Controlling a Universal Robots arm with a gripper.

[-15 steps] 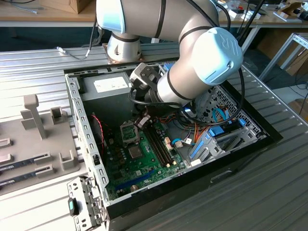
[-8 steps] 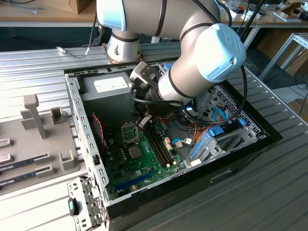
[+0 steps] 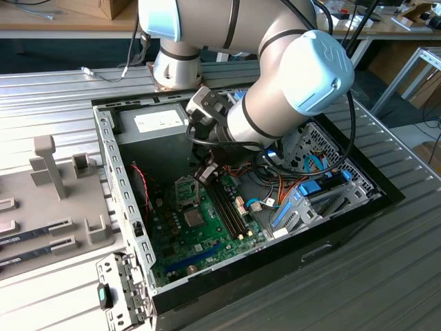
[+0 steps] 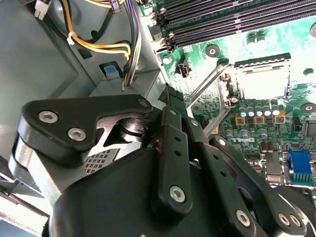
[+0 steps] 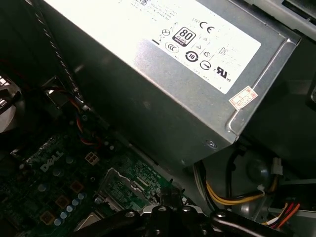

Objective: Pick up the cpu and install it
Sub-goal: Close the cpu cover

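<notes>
Hidden under the black linkage body of the gripper (image 4: 170,106) in the second wrist view: the fingertips, so open or shut cannot be told. Cut off at the picture's edge beyond the gripper in the first wrist view: the grey metal power-supply box (image 5: 163,84) and the green motherboard (image 5: 54,177). Visible in the exterior view at the end of the grey jointed robot arm (image 3: 289,83): the gripper itself. Too small to tell there: whether the square silver socket (image 3: 193,218) below the gripper holds a chip.

Ribbed metal table (image 3: 55,89); wooden benches (image 3: 41,31) behind; dark floor.
</notes>
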